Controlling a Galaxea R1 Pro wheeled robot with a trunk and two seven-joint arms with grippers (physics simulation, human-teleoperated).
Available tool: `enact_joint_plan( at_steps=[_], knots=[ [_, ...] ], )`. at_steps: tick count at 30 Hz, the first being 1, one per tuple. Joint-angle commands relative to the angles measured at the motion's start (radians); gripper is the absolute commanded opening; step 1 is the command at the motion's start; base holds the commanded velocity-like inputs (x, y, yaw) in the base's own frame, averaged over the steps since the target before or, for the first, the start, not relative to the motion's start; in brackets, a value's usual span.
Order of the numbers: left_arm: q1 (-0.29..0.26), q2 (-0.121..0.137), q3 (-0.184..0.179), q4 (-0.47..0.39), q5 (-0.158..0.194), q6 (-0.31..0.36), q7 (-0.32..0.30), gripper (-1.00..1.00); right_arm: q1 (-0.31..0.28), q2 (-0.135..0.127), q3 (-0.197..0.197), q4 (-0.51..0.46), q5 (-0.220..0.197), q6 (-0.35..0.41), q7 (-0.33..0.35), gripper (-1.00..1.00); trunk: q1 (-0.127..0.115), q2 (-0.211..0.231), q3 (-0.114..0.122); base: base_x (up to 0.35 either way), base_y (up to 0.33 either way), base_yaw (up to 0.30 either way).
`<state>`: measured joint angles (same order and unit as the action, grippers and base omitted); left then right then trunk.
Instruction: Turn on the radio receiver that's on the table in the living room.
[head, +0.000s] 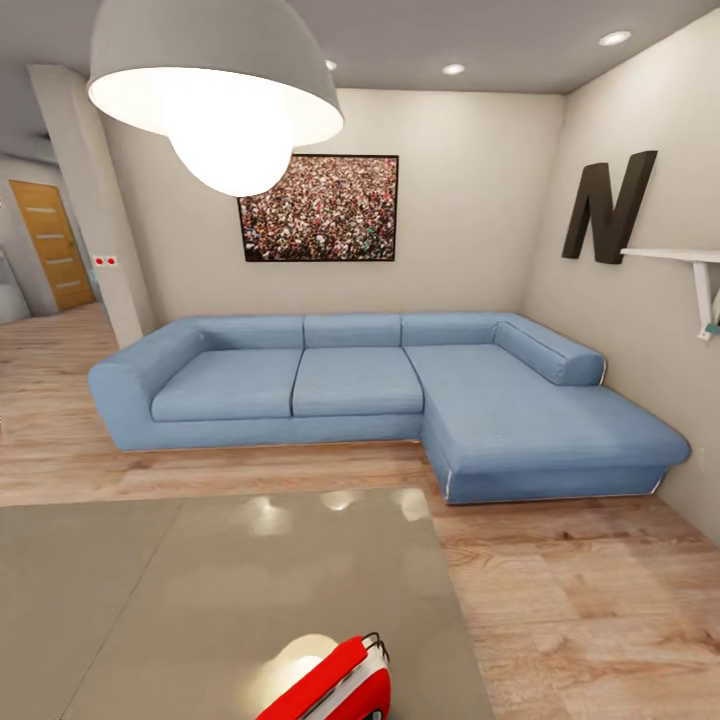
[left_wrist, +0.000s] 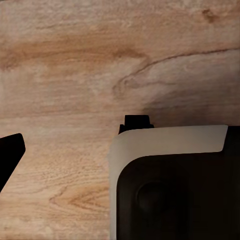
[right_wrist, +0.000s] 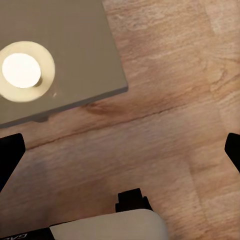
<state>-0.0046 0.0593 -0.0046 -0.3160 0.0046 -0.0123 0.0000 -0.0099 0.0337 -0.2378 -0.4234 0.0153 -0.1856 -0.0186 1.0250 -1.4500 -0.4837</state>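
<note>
Two grippers, both hanging over wood floor (right_wrist: 165, 140). Right gripper (right_wrist: 120, 150): dark fingertips at opposite sides of its wrist view, jaws wide, holding nothing, table (right_wrist: 75, 60) corner nearby. Left gripper: one fingertip (left_wrist: 10, 155) visible, jaw state cannot tell. Radio (head: 335, 685) sits in from the table's (head: 150, 600) near edge, toward its right side. Blue sofa (head: 380, 400), letter N (head: 608, 207), pendant lamp (head: 215, 80) beyond.

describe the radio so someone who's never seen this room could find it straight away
In front of the blue L-shaped sofa lies a low table with a glossy grey top. The radio receiver sits on that top, in from its near edge, cut off by the head view's bottom. It is bright red with white sides and a thin wire handle, beside a lamp reflection.
</note>
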Motion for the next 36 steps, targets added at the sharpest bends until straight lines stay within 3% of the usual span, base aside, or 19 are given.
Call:
enact_joint_plan(
  at_steps=[1,27,36],
  knots=[
    [0.000,0.000,0.000,0.000,0.000,0.000,0.000,1.00,0.000,0.000,0.000,0.000,0.000,0.000,0.000,1.00,0.000,0.000,0.000,0.000,0.000,0.061],
    [0.000,0.000,0.000,0.000,0.000,0.000,0.000,1.00,0.000,0.000,0.000,0.000,0.000,0.000,0.000,1.00,0.000,0.000,0.000,0.000,0.000,0.133],
    [0.000,0.000,0.000,0.000,0.000,0.000,0.000,1.00,0.001,0.000,0.000,0.000,0.000,0.000,0.000,1.00,0.000,0.000,0.000,0.000,0.000,0.018]
  ],
)
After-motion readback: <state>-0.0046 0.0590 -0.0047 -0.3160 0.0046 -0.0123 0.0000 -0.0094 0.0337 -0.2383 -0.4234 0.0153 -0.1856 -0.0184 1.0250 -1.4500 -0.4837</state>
